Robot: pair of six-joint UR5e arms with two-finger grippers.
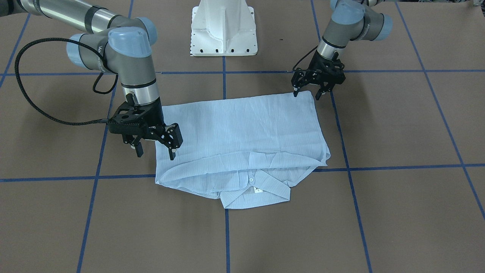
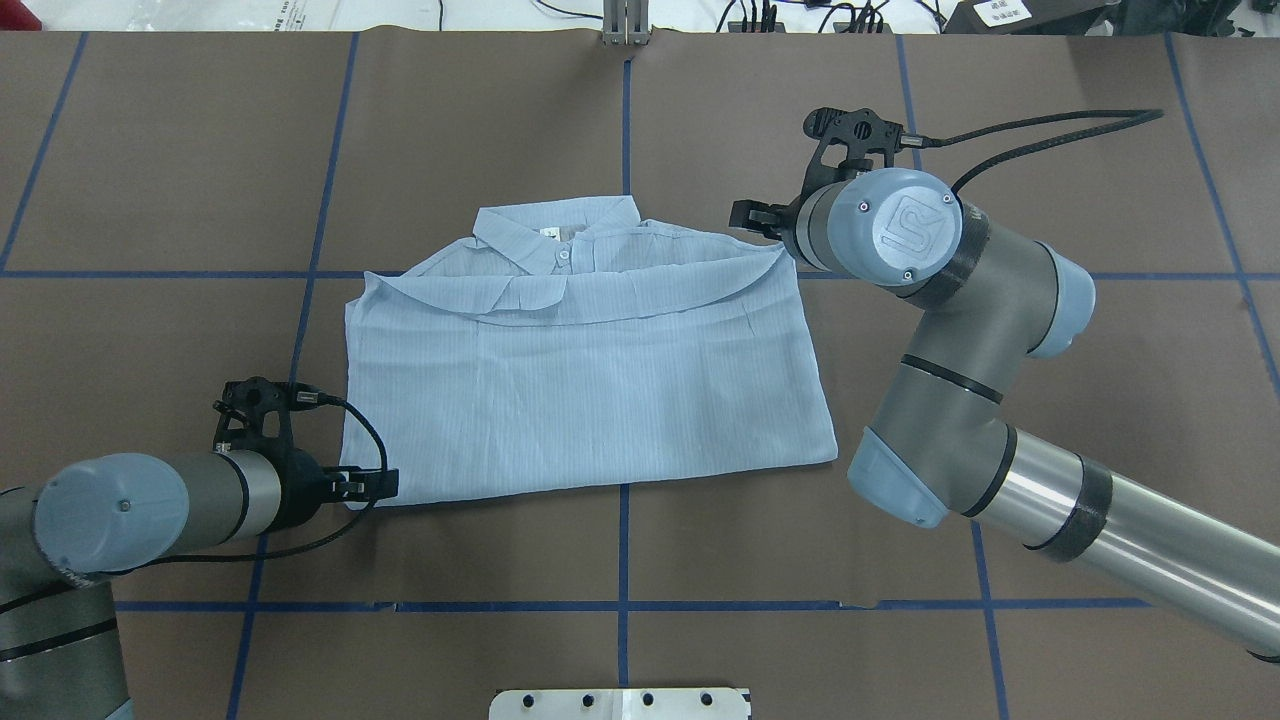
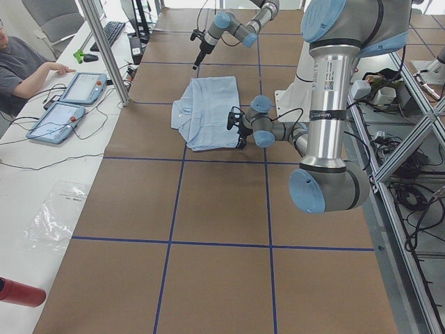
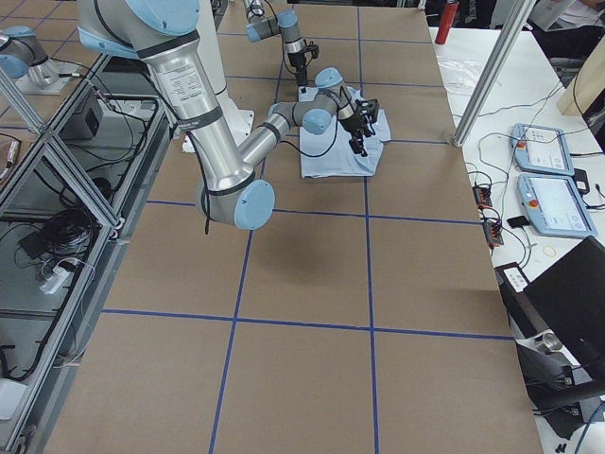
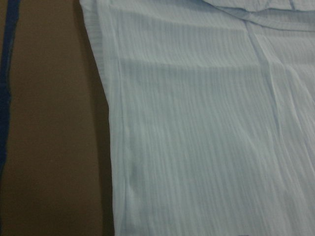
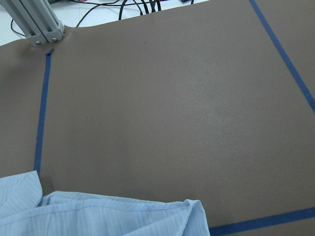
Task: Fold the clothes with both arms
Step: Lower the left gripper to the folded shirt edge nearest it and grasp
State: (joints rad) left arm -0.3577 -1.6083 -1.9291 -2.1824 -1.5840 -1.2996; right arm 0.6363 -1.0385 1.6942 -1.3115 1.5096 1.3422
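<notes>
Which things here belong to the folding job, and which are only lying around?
For the job: shirt, left tool and right tool, both open at its edges.
Just lying about: white pedestal, two tablets, red bottle, clear plastic bag.

Pale-blue striped shirt [image 1: 242, 129], folded flat, collar [image 1: 261, 193] showing, lies between left tool [image 1: 307, 94] and right tool [image 1: 156, 153].

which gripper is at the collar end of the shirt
The right gripper, beside the shirt's edge near the collar. The left gripper is at the opposite end, at a corner far from the collar.
</notes>
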